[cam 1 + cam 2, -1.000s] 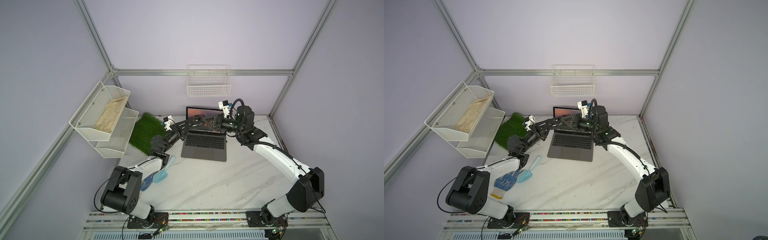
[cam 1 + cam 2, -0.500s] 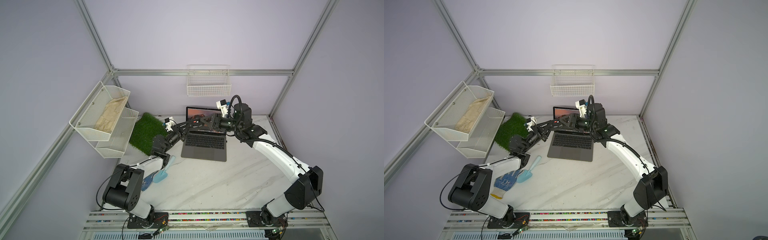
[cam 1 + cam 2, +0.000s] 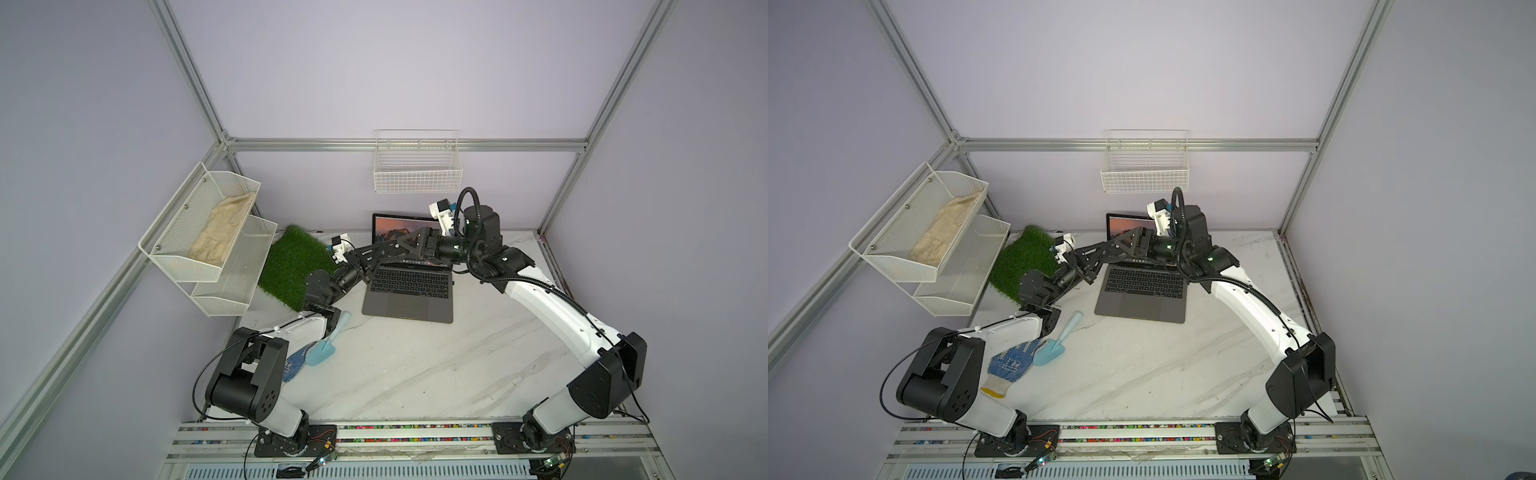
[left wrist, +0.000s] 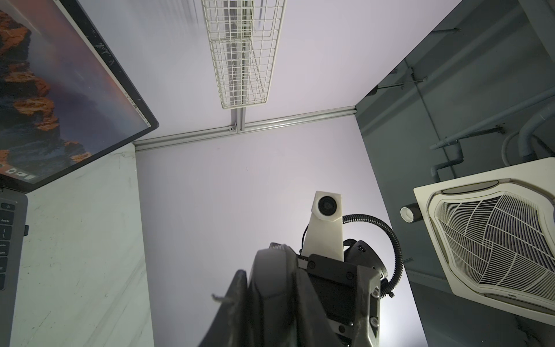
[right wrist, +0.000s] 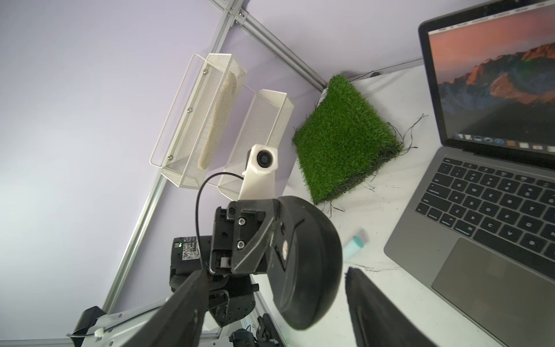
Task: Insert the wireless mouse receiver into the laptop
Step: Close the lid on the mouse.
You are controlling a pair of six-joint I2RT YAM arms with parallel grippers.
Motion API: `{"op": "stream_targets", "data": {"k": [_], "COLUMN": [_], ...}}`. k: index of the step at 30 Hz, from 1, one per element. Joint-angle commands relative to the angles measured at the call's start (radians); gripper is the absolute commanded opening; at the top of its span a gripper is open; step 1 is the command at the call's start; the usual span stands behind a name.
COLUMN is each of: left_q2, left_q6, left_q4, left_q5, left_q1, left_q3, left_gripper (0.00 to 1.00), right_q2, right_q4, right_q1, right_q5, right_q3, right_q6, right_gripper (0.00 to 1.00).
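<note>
The laptop (image 3: 407, 305) lies open at the back of the bench (image 3: 415, 374). Its long axis runs left to right, the trackpad is toward the robot's bases, and the hinge is toward the rear wall. The lit screen stands up and faces the robot.

A tiny dark stub, the wireless mouse receiver (image 4: 26, 230), projects from the laptop's right-hand edge. It sits level with the upper key rows, beside the delete key. Its short length lies flat, parallel to the bench, and its free end points away from the keyboard toward the robot's right. How deep it sits in the port cannot be told.

Both arms meet in the air above the hinge end of the keyboard, on its left part. The left gripper (image 4: 270, 279) is clamped on the black oval mouse (image 5: 306, 255). It holds the mouse on edge, with one finger (image 5: 252, 243) pressed on the flat underside.

The right gripper (image 5: 273, 270) faces it with its jaws wide apart. Its fingers (image 5: 186, 312) stand on either side of the mouse's rim, and neither is seen pressing on it.

Left of the laptop lies a green turf mat (image 3: 295, 266). Nearer the left arm's base are a pale blue scoop (image 3: 322, 353) and a blue-dotted glove (image 3: 1009, 363).
</note>
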Motion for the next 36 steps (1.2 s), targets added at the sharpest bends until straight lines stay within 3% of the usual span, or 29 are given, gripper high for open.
{"op": "stream_targets", "data": {"k": [1,5,10,17,21,29,36], "left_q2": [0.003,0.003,0.008,0.064,0.071,0.074,0.067], "left_q6": [0.019,0.070,0.128,0.085,0.083,0.083,0.083], "left_q4": [0.064,0.026,-0.032,0.055,0.062,0.065,0.064], "left_q5": [0.014,0.030,0.039,0.046,0.048,0.049,0.048], "left_q1": [-0.003,-0.001,-0.004,-0.005,-0.005,-0.007,-0.007], "left_q3": [0.025,0.027,0.017,0.010,0.010,0.008,0.001], "left_gripper": [0.00,0.00,0.00,0.00,0.00,0.00,0.00], "right_q2": [-0.006,-0.020,-0.035,0.036,0.061,0.124,0.146], "right_q4": [-0.047,-0.096,-0.235,-0.292,-0.258,-0.306,-0.343], "right_q1": [0.007,0.009,0.009,0.010,0.010,0.022,0.027], "right_q5": [0.044,0.039,0.136,0.092,0.058,0.056,0.084], "right_q3": [0.035,0.049,0.057,0.099,0.107,0.154,0.181], "right_q6": [-0.043,-0.131,-0.281,-0.244,-0.200,-0.209,-0.224], "right_gripper": [0.79,0.87,0.97,0.97,0.94,0.78,0.72]}}
